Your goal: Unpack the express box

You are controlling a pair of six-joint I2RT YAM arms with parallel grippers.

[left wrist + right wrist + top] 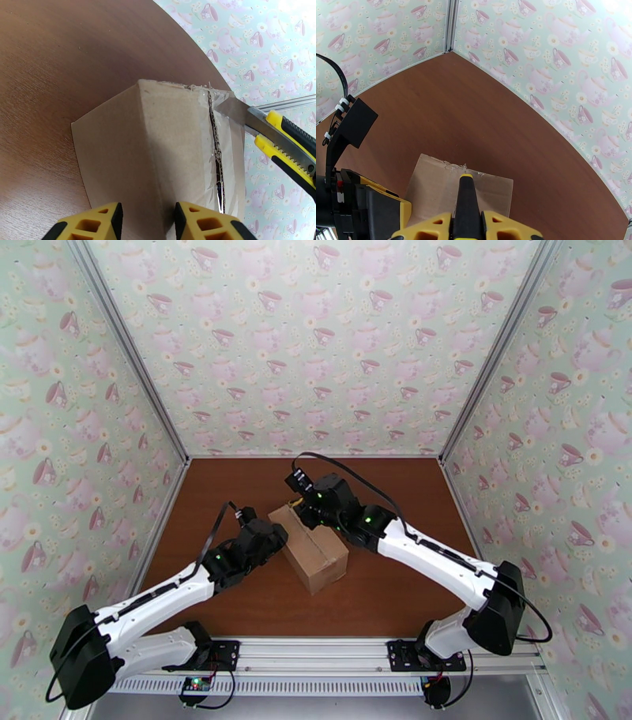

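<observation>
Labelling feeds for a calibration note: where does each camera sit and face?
Top external: high behind the robot, looking down; left gripper and right gripper flank the express box.
Left wrist: faces the box's taped seam past its own fingers.
Right wrist: looks along the utility knife its fingers hold.
Wrist views share box and knife.

- From the left wrist, the picture's bottom edge cuts off the rear part of the fingers of the left gripper (148, 221) and the near end of the express box (158, 150). We cannot tell whether they pinch it.
- The right edge there cuts off the handle of the utility knife (284, 138).
- From the right wrist, the handle clamped in the right gripper (468, 227) hides the blade from us, and the fingers cover the box's near part.
- From above, both wrists hide their fingers, and the box at the middle of the table (379, 595) keeps its inside hidden.
</observation>
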